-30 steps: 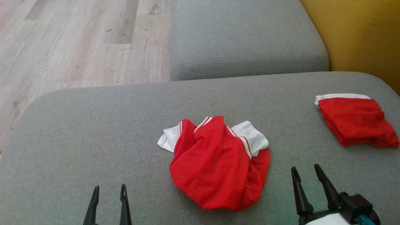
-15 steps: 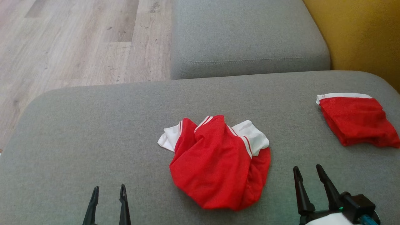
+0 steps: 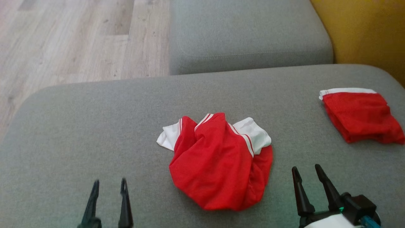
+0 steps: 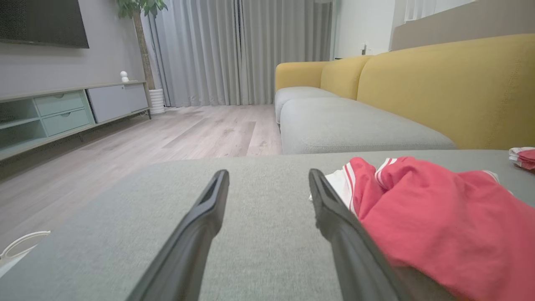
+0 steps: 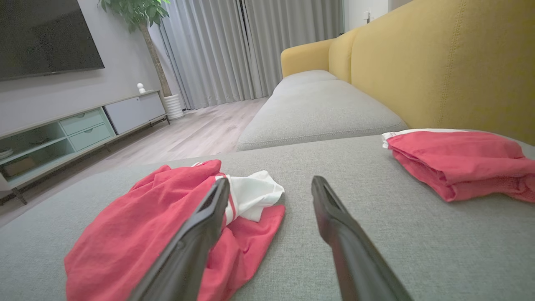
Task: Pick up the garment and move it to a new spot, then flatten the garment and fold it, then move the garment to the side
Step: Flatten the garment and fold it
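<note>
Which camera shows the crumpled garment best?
The head view: the crumpled garment lies whole and unobstructed, red with white trim. The left wrist view sees it side-on, cut off at the right edge; the right wrist view sees it low, cut off at the bottom.

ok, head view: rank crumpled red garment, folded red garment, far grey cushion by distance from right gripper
1. crumpled red garment, just left of the right gripper
2. folded red garment, ahead, to the right
3. far grey cushion, farthest back
</note>
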